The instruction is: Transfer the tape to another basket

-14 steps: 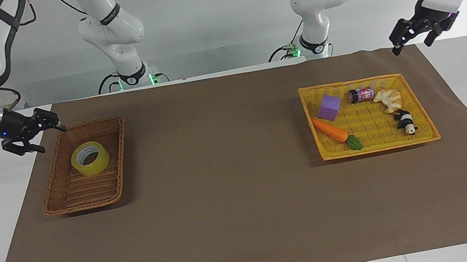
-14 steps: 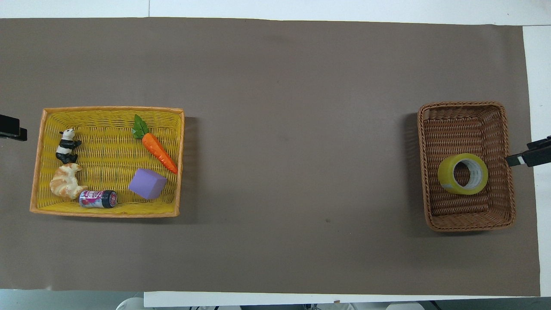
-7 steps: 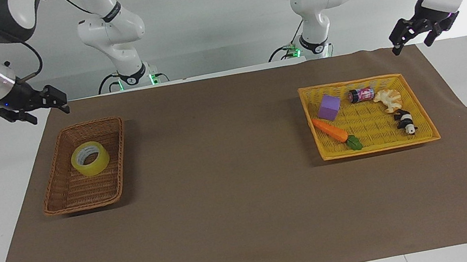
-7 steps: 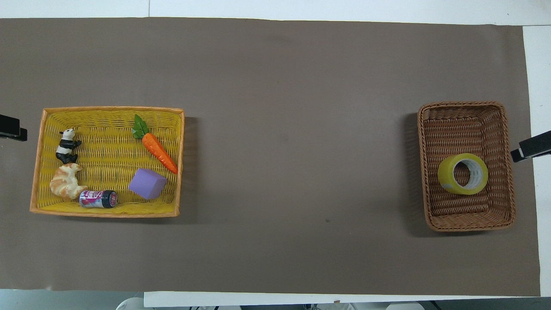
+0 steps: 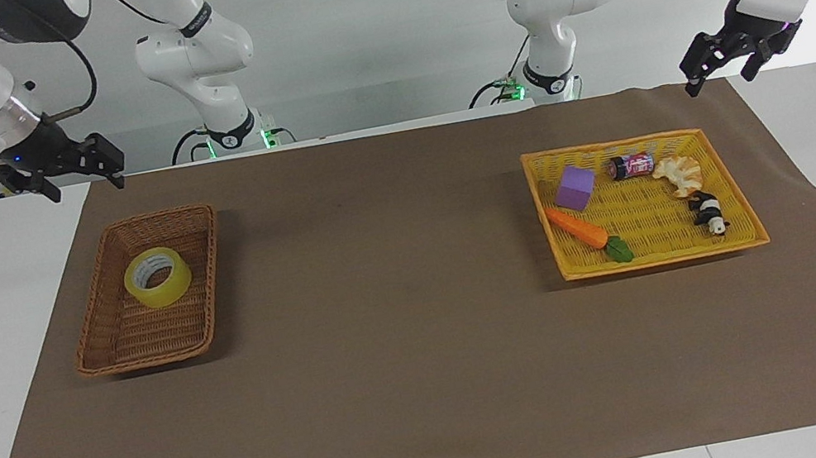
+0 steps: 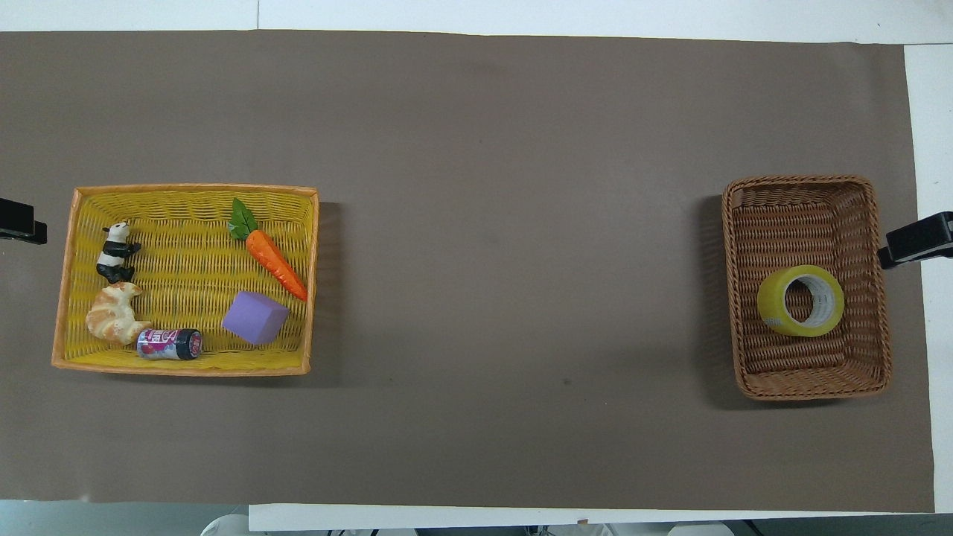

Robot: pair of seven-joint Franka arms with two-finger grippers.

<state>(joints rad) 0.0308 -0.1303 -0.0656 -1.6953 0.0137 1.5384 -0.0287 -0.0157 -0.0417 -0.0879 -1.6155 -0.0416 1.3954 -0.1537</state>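
Note:
The tape [image 5: 157, 277], a yellow roll with a white core, lies flat in the dark-brown wicker basket [image 5: 146, 361] at the right arm's end of the table. It also shows in the overhead view [image 6: 800, 301], inside the basket [image 6: 811, 391]. My right gripper [image 5: 77, 168] is open and empty, raised over the mat's edge beside that basket; its tip shows in the overhead view [image 6: 916, 240]. My left gripper [image 5: 715, 64] is open and empty, raised over the mat's edge beside the yellow basket [image 5: 665, 257]; its tip also shows from above [image 6: 18, 222].
The yellow basket [image 6: 179, 368] at the left arm's end holds a purple cube [image 6: 255, 317], a carrot [image 6: 274, 256], a small can [image 6: 170, 344], a croissant [image 6: 112, 318] and a panda figure [image 6: 113, 251]. A brown mat [image 6: 506, 223] covers the table.
My right gripper has risen from beside the brown basket's rim and swung up toward the robots. The tape, both baskets and the left arm have not moved.

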